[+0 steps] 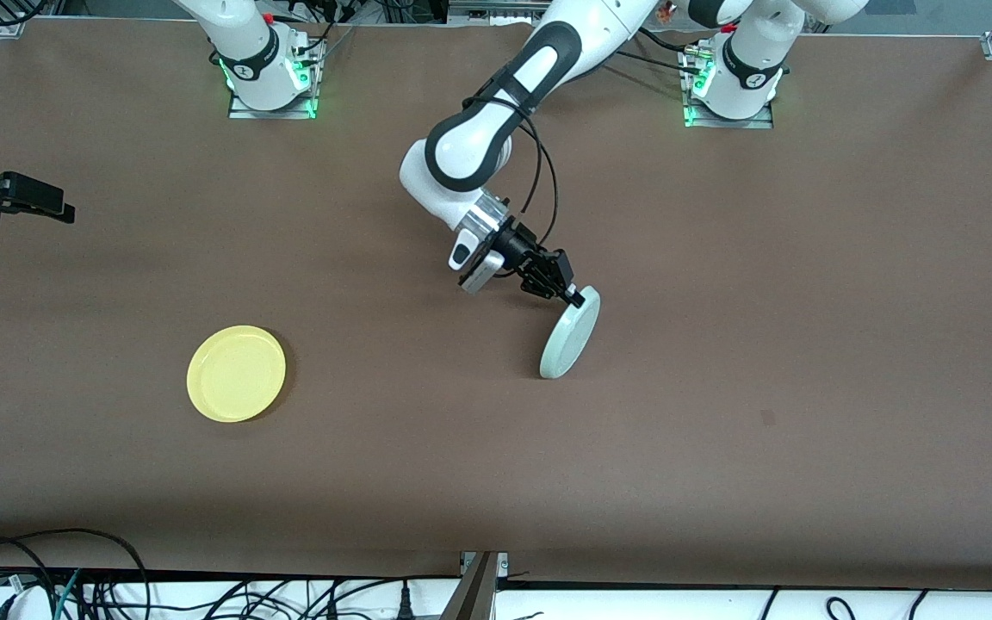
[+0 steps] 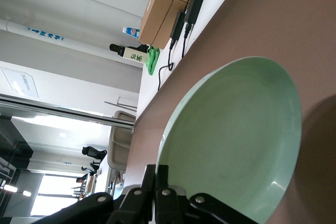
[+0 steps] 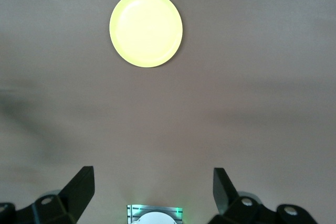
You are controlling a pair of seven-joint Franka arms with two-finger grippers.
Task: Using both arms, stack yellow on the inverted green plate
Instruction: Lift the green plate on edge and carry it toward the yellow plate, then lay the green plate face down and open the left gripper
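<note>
A wide brown matte surface (image 1: 720,413) fills the front view, with two white robot arms based along the top edge.

At the centre of the frame, the left gripper (image 1: 572,294) is pinched shut on the upper rim of the green plate (image 1: 570,337). The plate is a round, shallow disc of smooth pale mint plastic. It stands tilted steeply on edge, its lower rim appearing to touch the surface, though the contact point is hard to make out.

The left wrist view shows what the front view cannot: the plate's hollow inner face (image 2: 236,140), empty and plain, with the black fingers (image 2: 157,174) clamped on the rim at the bottom of the frame. Cardboard boxes (image 2: 165,9) and a bottle (image 2: 131,53) sit on a white ledge in the upper part of that frame.

The yellow plate (image 1: 236,373) lies flat and right way up in the lower left of the front view, well apart from the green one, toward the right arm's end of the surface. It is round, glossy, low-rimmed and empty.

The right gripper (image 1: 31,202) waits at the left edge of the front view. Its wrist view looks straight down on the yellow plate (image 3: 146,28) in the upper part of the frame, with the fingers (image 3: 79,187) spread wide at the bottom, holding nothing.
</note>
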